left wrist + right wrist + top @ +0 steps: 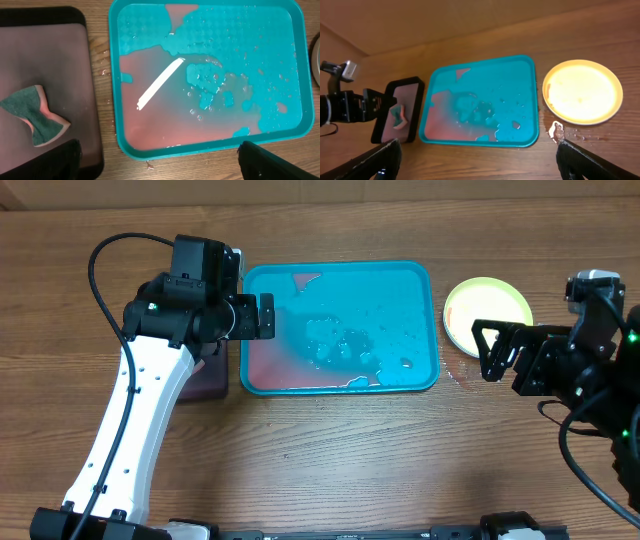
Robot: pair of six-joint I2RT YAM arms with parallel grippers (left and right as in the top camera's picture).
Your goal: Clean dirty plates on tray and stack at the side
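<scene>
The turquoise tray (420, 275) lies mid-table, with only pinkish water and droplets inside (300, 60) (527, 67). A yellow-green plate (488, 312) (582, 91) rests on the table just right of the tray; whether others lie beneath it I cannot tell. My left gripper (262, 317) (160, 165) hovers open and empty over the tray's left rim. My right gripper (481, 352) (477, 160) stands open and empty just in front of the plate, apart from it.
A black tray (215, 380) (75, 20) (415, 85) with a pinkish inside sits left of the turquoise tray and holds a green-and-pink sponge (37, 117) (397, 116). A small wet, reddish puddle (556, 131) lies on the wood between tray and plate.
</scene>
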